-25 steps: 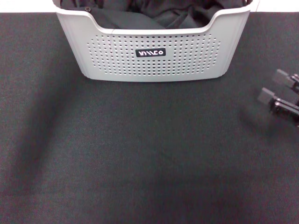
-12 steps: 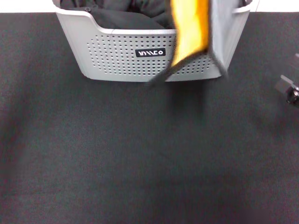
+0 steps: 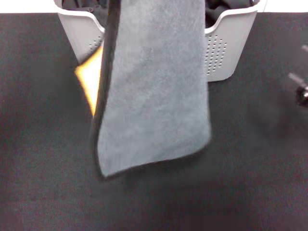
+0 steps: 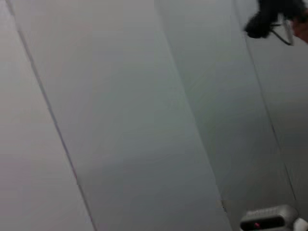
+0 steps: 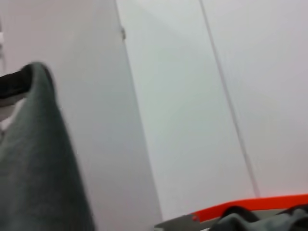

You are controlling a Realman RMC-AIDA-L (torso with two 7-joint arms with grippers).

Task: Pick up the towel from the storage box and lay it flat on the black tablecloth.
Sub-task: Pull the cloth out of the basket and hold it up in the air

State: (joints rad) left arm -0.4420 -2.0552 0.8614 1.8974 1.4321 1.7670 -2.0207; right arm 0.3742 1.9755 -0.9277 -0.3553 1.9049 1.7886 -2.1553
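Note:
The grey-teal towel (image 3: 156,91) with a dark hem hangs in mid-air in the head view. It covers most of the storage box (image 3: 226,43), and its lower edge hangs over the black tablecloth (image 3: 250,168). An orange underside shows at the towel's left edge. Its top runs out of the picture, so what holds it is hidden. My right gripper (image 3: 301,89) is a blur at the far right edge, apart from the towel. In the right wrist view a fold of the towel (image 5: 33,168) hangs close by. My left gripper is out of view.
Black garments (image 3: 226,7) fill the storage box behind the towel. The light grey box stands at the far edge of the tablecloth. The wrist views face pale wall panels, and an orange strip (image 5: 250,204) shows low in the right wrist view.
The towel came into view from above at the upper right. It has swept left and down across the box front, grey side now showing. The right gripper has risen a little at the right edge.

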